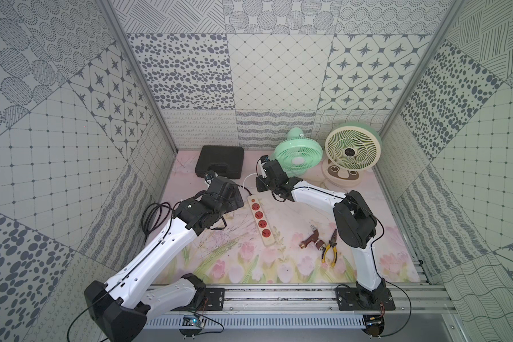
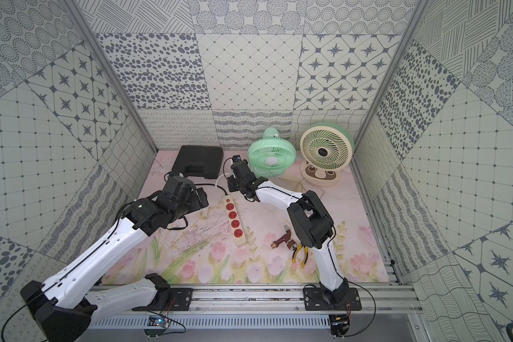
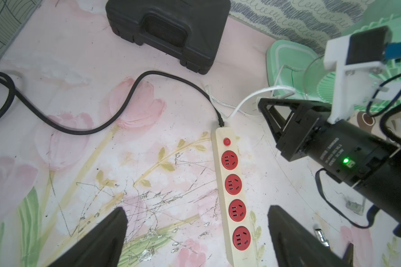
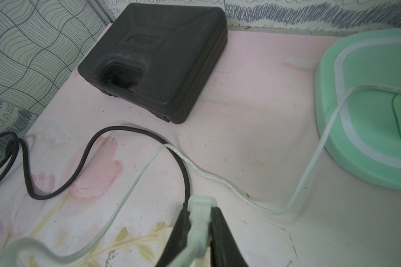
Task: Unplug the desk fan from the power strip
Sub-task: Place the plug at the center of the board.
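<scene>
At the far left of the floral mat [image 1: 234, 266], a black cord [image 1: 153, 217] lay in a loose coil, and it ran across the mat to the far end of the power strip [image 1: 261, 220]. Behind it, near the back wall, a black plastic tool case [image 1: 220, 161] lay flat and closed. The left gripper [image 1: 237, 198] hovered just left of the button end of the strip, with its jaws wide apart and gripping nothing; in the left wrist view the strip appeared on the mat between its two dark fingers [image 3: 107, 233]. The strip itself lay in the middle of the mat, and its four red sockets all showed their slots. Just beyond its far end, the right gripper [image 4: 199, 217] was closed tightly on a white plug [image 4: 202, 203], apart from the strip. From this plug a thin white cord [image 4: 134, 182] went over the black cord and then onto the base of the mint-green desk fan [image 1: 298, 154], which stood near the back wall. Nearer the front lay a brass tap [image 1: 311, 237] and, just beside it, pliers with yellow handles [image 1: 330, 247]. A cream desk fan [image 1: 353, 151] stood in the back right corner.
</scene>
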{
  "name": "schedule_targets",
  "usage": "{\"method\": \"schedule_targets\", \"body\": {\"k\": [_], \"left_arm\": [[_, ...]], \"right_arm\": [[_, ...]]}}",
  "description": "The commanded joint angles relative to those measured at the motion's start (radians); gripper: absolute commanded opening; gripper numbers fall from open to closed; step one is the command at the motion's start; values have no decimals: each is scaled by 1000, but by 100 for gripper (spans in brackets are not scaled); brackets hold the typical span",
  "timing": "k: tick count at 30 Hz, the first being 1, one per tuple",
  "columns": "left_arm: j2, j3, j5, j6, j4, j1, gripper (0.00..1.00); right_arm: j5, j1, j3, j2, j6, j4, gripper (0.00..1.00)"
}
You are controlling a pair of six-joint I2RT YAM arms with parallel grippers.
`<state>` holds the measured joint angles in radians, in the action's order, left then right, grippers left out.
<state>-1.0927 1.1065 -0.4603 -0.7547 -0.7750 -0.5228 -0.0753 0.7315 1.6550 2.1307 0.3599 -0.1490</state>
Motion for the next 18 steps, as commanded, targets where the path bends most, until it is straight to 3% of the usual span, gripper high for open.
{"method": "schedule_targets", "body": {"k": [1,10,18], "left_arm": [[92,-118,-118,-45,78,-3,99],[198,-193,-129,-30,82,-3,99],[198,-215,-102,-14,102,-3,99]], "right_arm": [[15,-10,90,73,15,-22,0],[18,-34,303,241,8,-123,3],[8,-40,394,301,-4,-191,26]]}}
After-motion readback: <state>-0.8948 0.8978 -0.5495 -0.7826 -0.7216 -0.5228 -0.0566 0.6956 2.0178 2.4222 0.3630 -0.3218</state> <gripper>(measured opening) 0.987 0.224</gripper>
